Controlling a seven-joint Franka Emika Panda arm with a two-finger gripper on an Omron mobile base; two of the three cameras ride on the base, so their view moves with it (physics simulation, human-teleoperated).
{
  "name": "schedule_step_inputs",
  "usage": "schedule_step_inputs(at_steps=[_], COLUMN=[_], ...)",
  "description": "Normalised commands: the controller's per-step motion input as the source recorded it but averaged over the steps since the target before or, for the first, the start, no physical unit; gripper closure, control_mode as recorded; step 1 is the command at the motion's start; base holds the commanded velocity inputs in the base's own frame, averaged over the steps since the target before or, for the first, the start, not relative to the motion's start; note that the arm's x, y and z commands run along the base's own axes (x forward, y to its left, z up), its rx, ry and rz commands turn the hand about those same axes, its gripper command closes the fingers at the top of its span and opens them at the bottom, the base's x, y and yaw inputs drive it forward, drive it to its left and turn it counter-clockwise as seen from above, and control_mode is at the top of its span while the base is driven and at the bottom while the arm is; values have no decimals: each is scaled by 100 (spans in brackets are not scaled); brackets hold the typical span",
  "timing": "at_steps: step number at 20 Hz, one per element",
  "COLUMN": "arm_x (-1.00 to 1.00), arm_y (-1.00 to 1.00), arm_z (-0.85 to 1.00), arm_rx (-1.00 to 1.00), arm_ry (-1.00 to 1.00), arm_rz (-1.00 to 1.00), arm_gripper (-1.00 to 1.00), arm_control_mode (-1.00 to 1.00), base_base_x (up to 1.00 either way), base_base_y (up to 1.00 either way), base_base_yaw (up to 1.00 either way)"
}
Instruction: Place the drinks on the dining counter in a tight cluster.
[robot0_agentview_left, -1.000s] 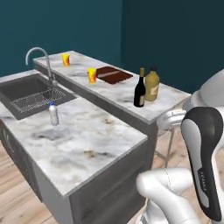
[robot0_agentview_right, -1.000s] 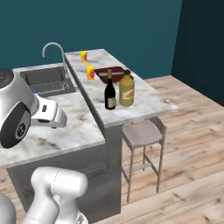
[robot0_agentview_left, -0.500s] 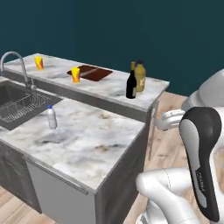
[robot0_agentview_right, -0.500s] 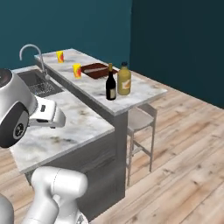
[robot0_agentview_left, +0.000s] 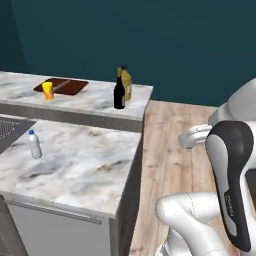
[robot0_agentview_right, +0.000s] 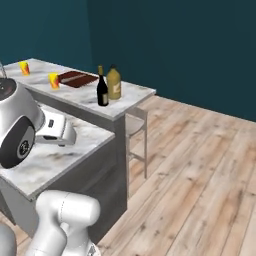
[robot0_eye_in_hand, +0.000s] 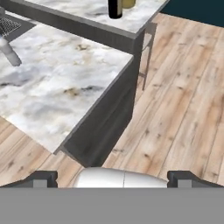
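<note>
On the dining counter (robot0_agentview_left: 90, 101) the dark wine bottle (robot0_agentview_left: 119, 94) and the amber-yellow bottle (robot0_agentview_left: 126, 82) stand upright, side by side, near its right end. The right base view has the same pair, wine bottle (robot0_agentview_right: 102, 87) and amber bottle (robot0_agentview_right: 114, 83). The small blue-capped water bottle (robot0_agentview_left: 34, 144) stands alone on the lower marble worktop (robot0_agentview_left: 80, 165), left of centre. In the hand view it appears at the upper left as water bottle (robot0_eye_in_hand: 8, 51). My gripper (robot0_eye_in_hand: 113, 179) is open and empty, held off the worktop's corner above the wooden floor.
A yellow cup (robot0_agentview_left: 47, 91) and a brown cutting board (robot0_agentview_left: 61, 86) sit on the dining counter left of the bottles; a second cup (robot0_agentview_right: 24, 67) is further along. A stool (robot0_agentview_right: 135, 125) stands under the counter's end. The sink rack (robot0_eye_in_hand: 8, 26) lies by the water bottle.
The whole picture has shifted: the base has moved, so the counter and bottles slid left in view. The bottles themselves have not moved. My gripper stays open.
</note>
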Motion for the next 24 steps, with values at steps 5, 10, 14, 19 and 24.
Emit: schedule_step_inputs(at_steps=[5, 10, 14, 19, 24], arm_x=[0, 0, 0, 0, 0], arm_y=[0, 0, 0, 0, 0], arm_z=[0, 0, 0, 0, 0], arm_rx=[0, 0, 0, 0, 0], arm_ry=[0, 0, 0, 0, 0], arm_rz=[0, 0, 0, 0, 0], arm_gripper=[-100, -100, -100, -100, -100], arm_control_mode=[100, 100, 100, 100, 100], base_base_x=[-96, -22, 70, 74, 66], base_base_y=[72, 88, 100, 100, 100], base_base_yaw=[-2, -4, -49, -58, -51])
